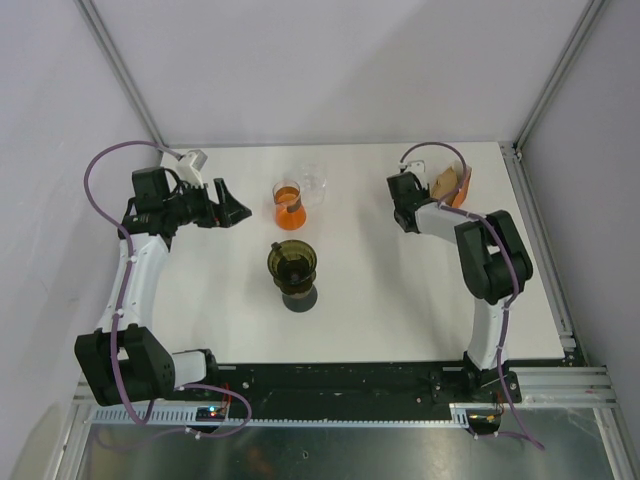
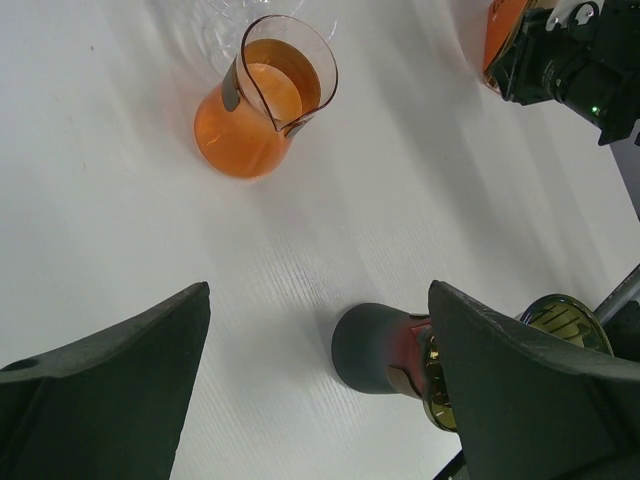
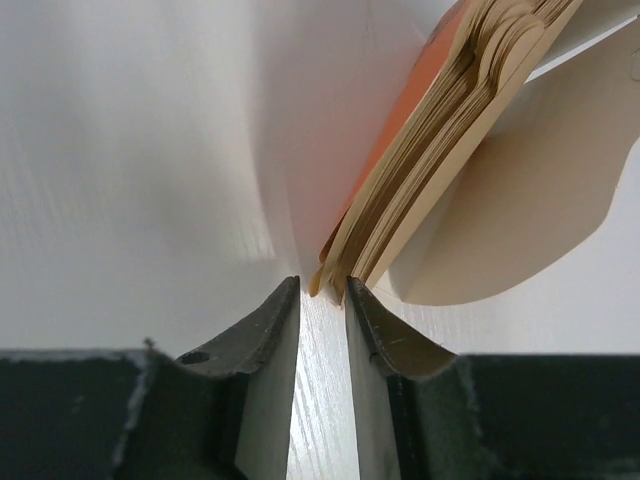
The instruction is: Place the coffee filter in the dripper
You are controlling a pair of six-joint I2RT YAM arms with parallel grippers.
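left arm: reaching sideways over the table, left claw [image 1: 232, 208] wide, holding nothing
right arm: right claw [image 3: 322, 285] narrow at filter stack [image 3: 440, 150] corner, can't tell if pinching
flask [image 1: 288, 205]: orange liquid

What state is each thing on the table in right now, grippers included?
left gripper: open, empty.
filter stack: leaning on edge in its orange holder.
right gripper: jaws nearly together at the filter stack's lower corner; grip unclear.
dripper: upright, no filter inside.
flask: upright, partly filled with orange liquid.
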